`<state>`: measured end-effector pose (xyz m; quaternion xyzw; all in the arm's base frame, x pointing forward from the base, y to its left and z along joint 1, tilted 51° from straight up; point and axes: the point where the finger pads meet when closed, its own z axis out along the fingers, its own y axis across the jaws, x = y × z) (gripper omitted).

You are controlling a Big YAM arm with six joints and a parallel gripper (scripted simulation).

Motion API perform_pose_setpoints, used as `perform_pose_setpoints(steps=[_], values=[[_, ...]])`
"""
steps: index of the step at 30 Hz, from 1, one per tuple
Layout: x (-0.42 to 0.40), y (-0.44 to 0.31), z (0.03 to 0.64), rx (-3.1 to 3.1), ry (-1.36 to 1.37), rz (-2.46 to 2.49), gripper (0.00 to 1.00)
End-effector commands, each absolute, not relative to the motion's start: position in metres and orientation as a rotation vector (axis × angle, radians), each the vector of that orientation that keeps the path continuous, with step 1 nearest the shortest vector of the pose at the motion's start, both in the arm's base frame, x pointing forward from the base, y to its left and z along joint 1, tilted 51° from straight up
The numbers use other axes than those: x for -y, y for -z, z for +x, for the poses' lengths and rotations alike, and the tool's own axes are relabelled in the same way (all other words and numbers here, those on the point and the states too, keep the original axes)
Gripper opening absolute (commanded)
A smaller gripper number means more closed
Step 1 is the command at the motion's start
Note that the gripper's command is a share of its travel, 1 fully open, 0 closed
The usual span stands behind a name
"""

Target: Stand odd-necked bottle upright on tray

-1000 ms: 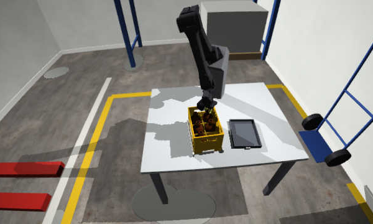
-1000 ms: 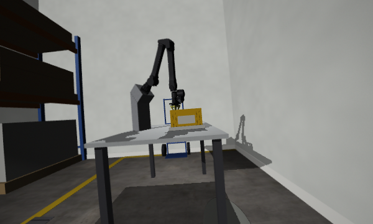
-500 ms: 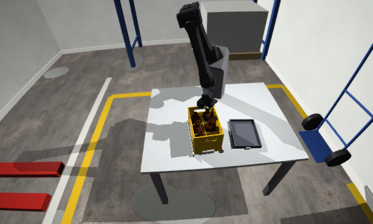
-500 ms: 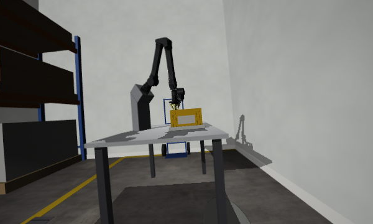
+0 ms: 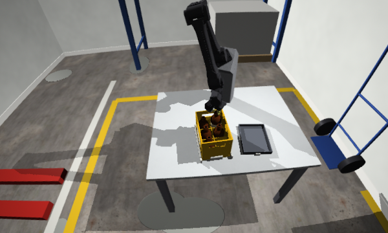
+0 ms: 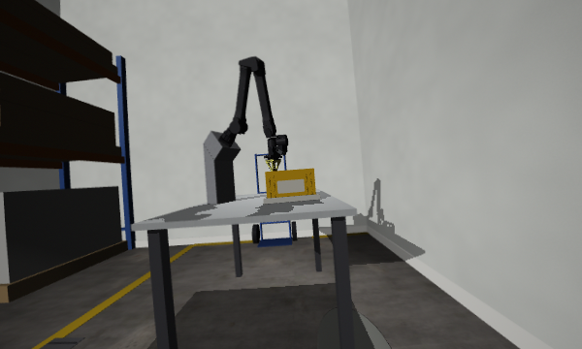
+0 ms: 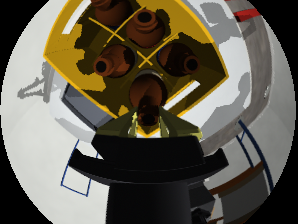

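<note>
The end effector (image 5: 218,112) (image 6: 273,166) (image 7: 148,109) is closed on the neck of a brown glass bottle (image 5: 216,119) (image 7: 146,93), in the crate's near corner cell; the other four bottles (image 5: 218,131) (image 7: 145,30) stand beyond it in the yellow crate (image 5: 216,151) (image 6: 310,181) (image 7: 58,46); the black-rimmed tray (image 5: 257,137) (image 7: 81,106) lies to one side on the desk (image 5: 168,168) (image 6: 233,213); the step looks like extraction; next calls for a straight lift clear of the walls, lest the crate tilt.
</note>
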<state>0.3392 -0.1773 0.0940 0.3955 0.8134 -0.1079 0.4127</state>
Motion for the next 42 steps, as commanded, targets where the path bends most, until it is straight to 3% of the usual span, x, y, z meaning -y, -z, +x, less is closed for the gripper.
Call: perform_pose_setpoints(steps=[1, 42], values=[[0.1698, -0.1003, 0.3382, -2.037, 0.259, 0.986, 0.00], [0.1690, -0.1046, 0.3387, -2.031, 0.257, 0.982, 0.00]])
